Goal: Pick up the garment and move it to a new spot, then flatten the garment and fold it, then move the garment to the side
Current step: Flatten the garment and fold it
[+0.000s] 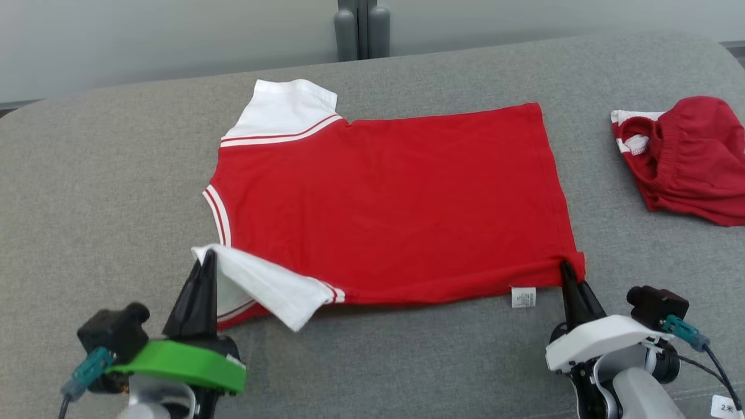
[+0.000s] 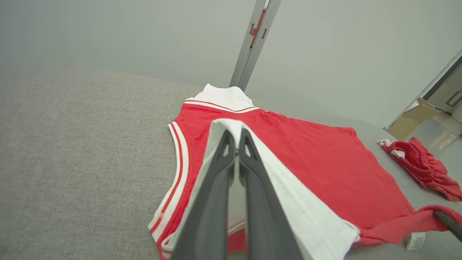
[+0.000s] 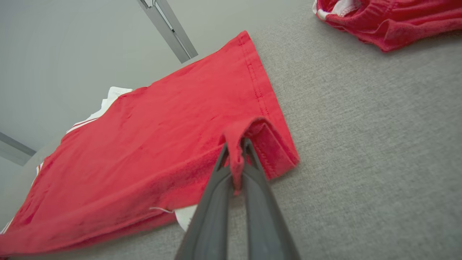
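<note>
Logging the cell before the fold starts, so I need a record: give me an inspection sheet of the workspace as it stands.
Surface: grey fabric top, smooth.
Job's things: red shirt lying flat, near sleeve and near hem corner lifted.
Clutter: red shorts, bunched at the right, apart from the shirt.
Grippers: left gripper shut on the white sleeve; right gripper shut on the hem corner.
Cables: a teal-plugged lead at each wrist camera.
Surroundings: pale wall, grey post, cardboard box.
</note>
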Available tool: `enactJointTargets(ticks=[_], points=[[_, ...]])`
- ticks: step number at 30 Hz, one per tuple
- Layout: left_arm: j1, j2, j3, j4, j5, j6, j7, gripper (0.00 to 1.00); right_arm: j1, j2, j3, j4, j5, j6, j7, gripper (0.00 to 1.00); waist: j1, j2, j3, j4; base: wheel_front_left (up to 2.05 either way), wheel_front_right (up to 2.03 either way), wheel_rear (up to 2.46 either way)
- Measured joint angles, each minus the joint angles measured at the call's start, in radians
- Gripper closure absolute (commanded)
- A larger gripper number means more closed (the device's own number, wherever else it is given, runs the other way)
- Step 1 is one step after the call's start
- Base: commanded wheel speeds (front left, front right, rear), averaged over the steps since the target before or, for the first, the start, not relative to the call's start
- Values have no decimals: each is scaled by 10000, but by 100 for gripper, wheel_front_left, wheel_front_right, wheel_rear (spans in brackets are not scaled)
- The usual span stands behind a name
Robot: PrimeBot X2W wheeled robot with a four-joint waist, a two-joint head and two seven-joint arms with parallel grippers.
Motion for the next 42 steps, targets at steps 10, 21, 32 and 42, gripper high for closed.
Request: enactJointTargets(ticks=[10, 21, 32, 42], points=[[-3121, -151, -491, 3221, 543, -128, -867, 100, -994, 2, -378, 280, 104, 0, -2, 100, 0, 0, 568, -84, 0, 0, 0], [-4930, -286, -345, 5745, 761, 17, -1638, 0, -1487, 2, -502, 67, 190, 0, -4, 0, 0, 0, 1066, -311, 0, 0, 0], [-4124, -487, 382, 4684, 642, -217, -1781, 0, -1125, -6, -775, -1361, -391, -6, -12, 0, 0, 0, 898, -335, 0, 0, 0], [-1753, -259, 834, 4119, -161, -301, -882, 0, -120, -10, -966, -1988, -1649, -4, -13, 0, 1, 0, 268, -170, 0, 0, 0]])
